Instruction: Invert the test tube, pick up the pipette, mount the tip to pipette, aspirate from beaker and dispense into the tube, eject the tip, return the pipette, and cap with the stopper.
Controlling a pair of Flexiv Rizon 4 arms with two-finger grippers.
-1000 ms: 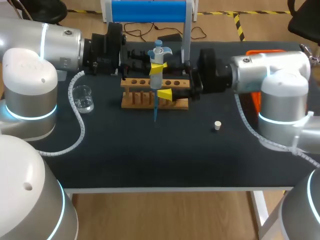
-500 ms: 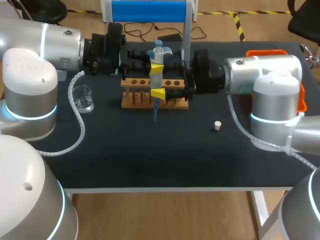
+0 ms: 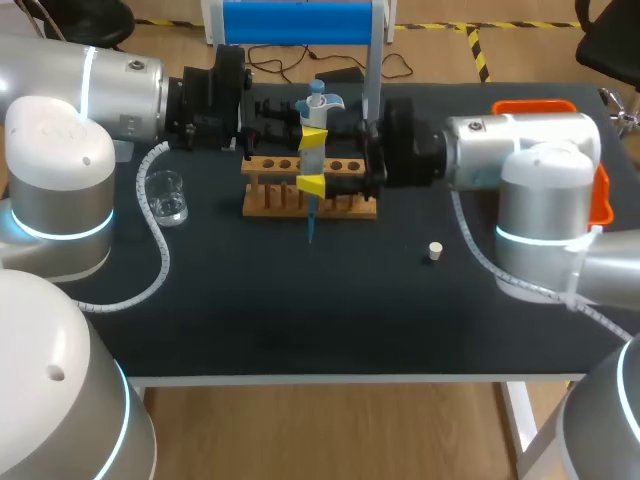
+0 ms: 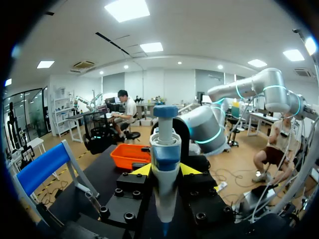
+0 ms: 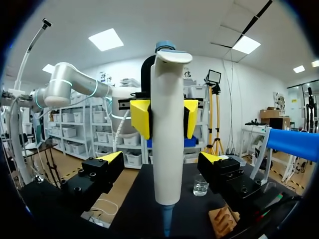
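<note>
Holding the pipette (image 3: 314, 160) upright in the upper middle of the frame, above the wooden rack (image 3: 270, 200) on the table (image 3: 300, 300), the left hand (image 3: 315, 137) is clenched on its upper body; the right hand (image 5: 162, 158) stands released, fingers either side of the lower body, not touching; long axis vertical, blue tip (image 3: 310, 228) down, plunger up; tip appears mounted; judged next: aspiration, calling for carriage to the beaker (image 3: 167, 197) at frame left, axis plumb.
</note>
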